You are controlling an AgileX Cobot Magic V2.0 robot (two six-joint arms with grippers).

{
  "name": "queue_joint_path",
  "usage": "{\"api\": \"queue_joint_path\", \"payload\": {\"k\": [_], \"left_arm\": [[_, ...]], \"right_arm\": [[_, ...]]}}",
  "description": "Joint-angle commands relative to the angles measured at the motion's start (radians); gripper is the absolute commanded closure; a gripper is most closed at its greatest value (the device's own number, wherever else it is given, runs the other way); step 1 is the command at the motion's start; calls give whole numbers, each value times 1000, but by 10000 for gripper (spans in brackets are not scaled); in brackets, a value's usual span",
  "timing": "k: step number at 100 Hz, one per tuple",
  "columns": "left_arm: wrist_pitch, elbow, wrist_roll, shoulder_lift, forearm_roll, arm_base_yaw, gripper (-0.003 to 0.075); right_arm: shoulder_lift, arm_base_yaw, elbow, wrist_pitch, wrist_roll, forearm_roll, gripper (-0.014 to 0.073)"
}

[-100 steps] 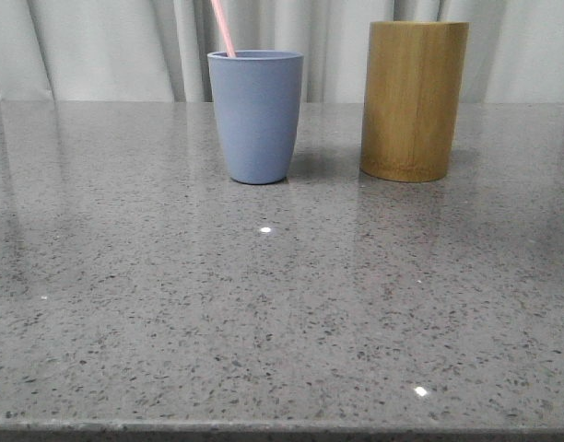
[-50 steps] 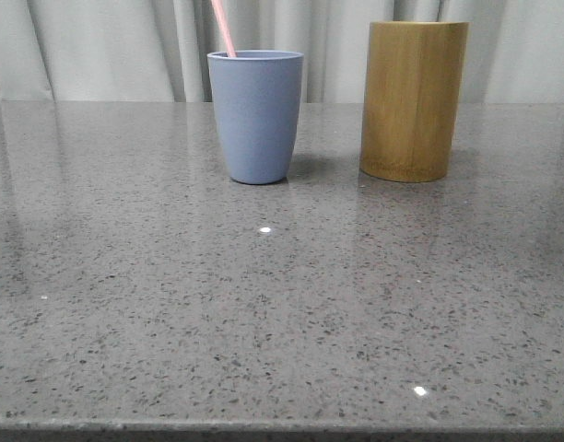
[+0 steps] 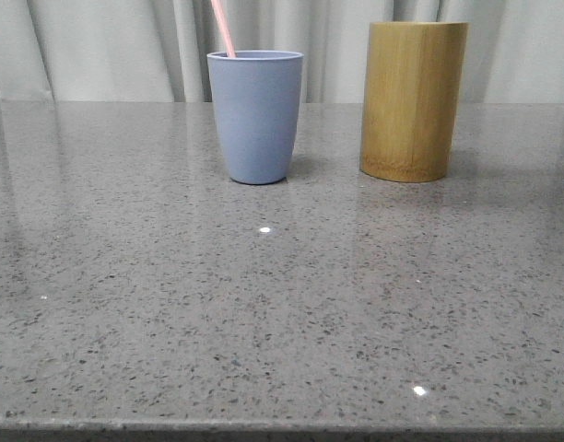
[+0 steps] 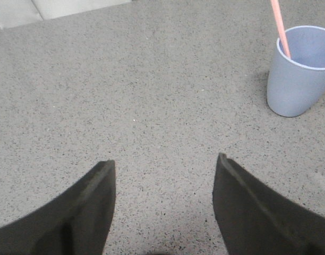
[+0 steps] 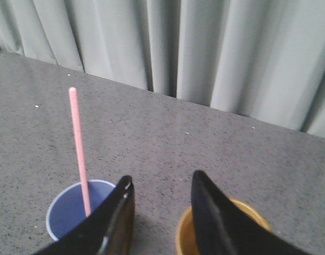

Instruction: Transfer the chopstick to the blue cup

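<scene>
The blue cup [image 3: 255,115] stands upright at the back of the grey table, with one pale-pink chopstick [image 3: 223,28] leaning inside it. The cup [image 4: 300,71] and the chopstick [image 4: 280,27] also show in the left wrist view, well away from my left gripper [image 4: 165,162], which is open and empty over bare table. In the right wrist view my right gripper [image 5: 161,178] is open and empty, high above the gap between the blue cup [image 5: 72,212] with its chopstick [image 5: 79,149] and the bamboo holder [image 5: 247,226]. Neither gripper shows in the front view.
A tall tan bamboo cylinder holder [image 3: 413,99] stands to the right of the blue cup. Grey curtains [image 3: 98,46] hang behind the table's far edge. The speckled grey table [image 3: 264,304] stretches to the front edge.
None in the front view apart from a faint shadow beside the cups fading.
</scene>
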Motion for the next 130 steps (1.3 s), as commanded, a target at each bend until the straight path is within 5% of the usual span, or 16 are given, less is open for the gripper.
{"api": "queue_joint_path", "payload": {"k": [1, 46, 84, 104, 130], "left_arm": [[-74, -24, -35, -19, 33, -5, 323], [-90, 64, -88, -125, 92, -5, 339], [-140, 217, -137, -307, 110, -5, 592], [-140, 272, -137, -402, 112, -5, 738], [-136, 348, -137, -521, 118, -5, 739]], "right_arm": [[-74, -36, 21, -67, -10, -9, 306], [-380, -185, 279, -50, -9, -9, 309], [-668, -231, 469, -21, -8, -9, 669], [-783, -231, 539, 16, -8, -9, 656], [-912, -231, 636, 0, -8, -9, 656]]}}
